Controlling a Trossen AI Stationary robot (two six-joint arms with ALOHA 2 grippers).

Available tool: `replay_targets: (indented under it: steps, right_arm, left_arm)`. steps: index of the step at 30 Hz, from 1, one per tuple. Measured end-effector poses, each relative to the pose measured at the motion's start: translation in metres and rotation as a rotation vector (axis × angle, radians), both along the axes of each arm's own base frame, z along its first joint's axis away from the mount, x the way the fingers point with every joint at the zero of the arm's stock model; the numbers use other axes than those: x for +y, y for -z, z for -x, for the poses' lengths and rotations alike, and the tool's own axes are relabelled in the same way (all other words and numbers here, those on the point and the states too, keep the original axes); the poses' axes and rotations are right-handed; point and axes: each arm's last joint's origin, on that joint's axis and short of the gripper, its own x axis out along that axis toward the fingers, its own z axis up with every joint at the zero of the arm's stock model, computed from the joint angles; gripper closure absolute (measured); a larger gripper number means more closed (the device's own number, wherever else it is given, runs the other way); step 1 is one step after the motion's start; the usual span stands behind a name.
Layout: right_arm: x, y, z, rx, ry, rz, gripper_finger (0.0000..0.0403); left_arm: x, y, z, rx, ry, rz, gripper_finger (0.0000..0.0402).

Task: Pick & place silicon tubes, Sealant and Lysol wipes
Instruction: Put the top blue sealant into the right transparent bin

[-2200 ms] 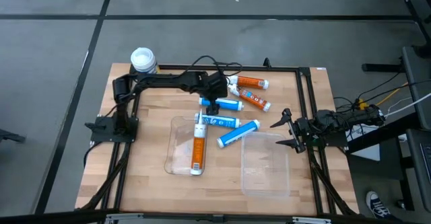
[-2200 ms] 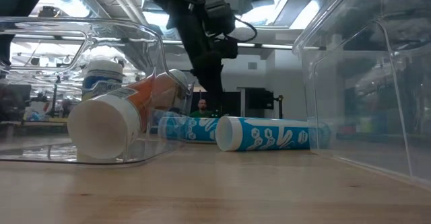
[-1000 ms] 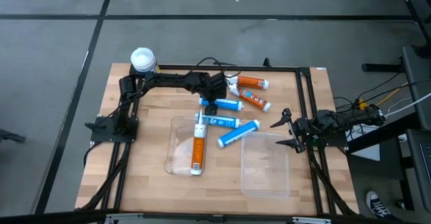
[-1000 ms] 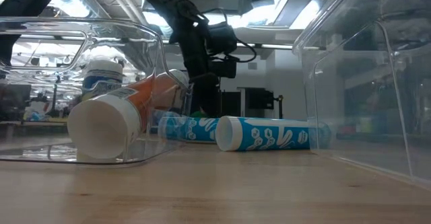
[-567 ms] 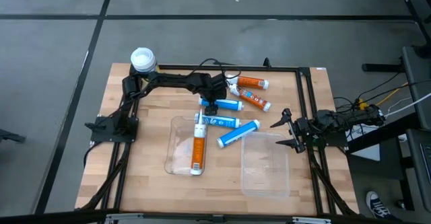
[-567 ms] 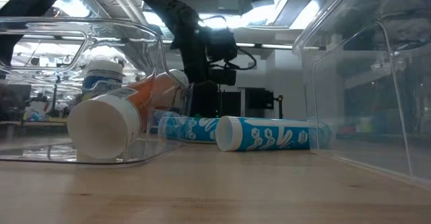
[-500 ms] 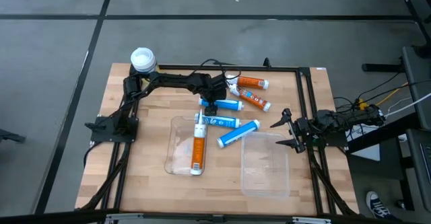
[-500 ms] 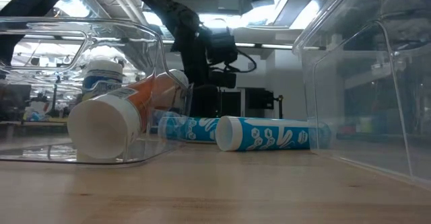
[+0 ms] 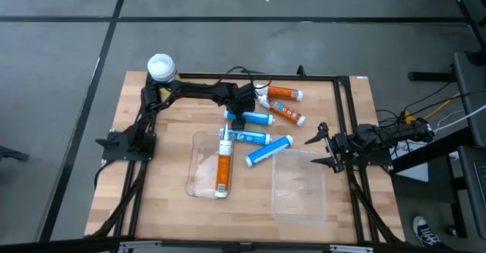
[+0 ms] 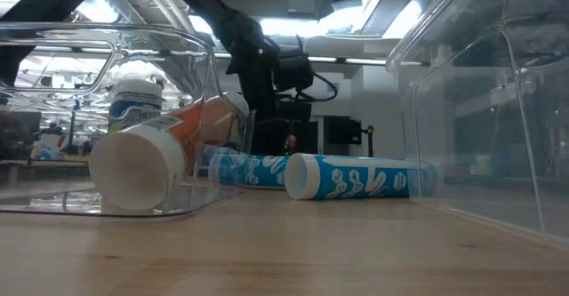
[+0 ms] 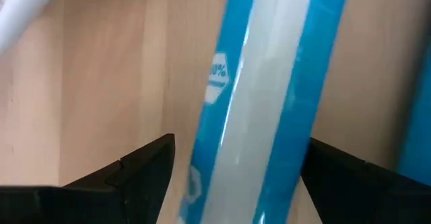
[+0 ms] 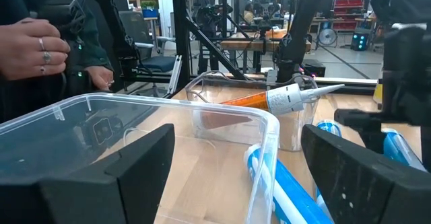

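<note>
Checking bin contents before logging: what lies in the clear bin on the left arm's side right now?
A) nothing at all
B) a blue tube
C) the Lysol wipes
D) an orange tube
D: the high view shows an orange tube lying lengthwise in the left clear bin, while the blue tubes lie on the wood and the Lysol wipes stand at the table's far corner.

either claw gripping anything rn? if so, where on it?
Nothing held. Left claw is open, its fingers straddling the body of a blue tube lying on the table, not closed on it. Right claw waits open at the table's right edge.
</note>
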Motion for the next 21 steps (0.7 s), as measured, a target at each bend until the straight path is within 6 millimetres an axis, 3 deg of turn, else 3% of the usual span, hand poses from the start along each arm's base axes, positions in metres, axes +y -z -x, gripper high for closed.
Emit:
replay_targets:
  steps: [9, 17, 21]
  right_arm:
    - [0.000, 0.000, 0.000, 0.000, 0.000, 0.000, 0.0080]
    - [0.000, 0.000, 0.000, 0.000, 0.000, 0.000, 0.0080]
    - [0.000, 0.000, 0.000, 0.000, 0.000, 0.000, 0.0080]
  left_arm:
    - [-0.003, 0.013, -0.002, 0.038, 0.014, 0.016, 0.0107]
    - [-0.004, 0.015, -0.002, 0.044, 0.038, 0.018, 0.0188]
    - [-0.004, 0.016, -0.002, 0.046, 0.037, 0.017, 0.0192]
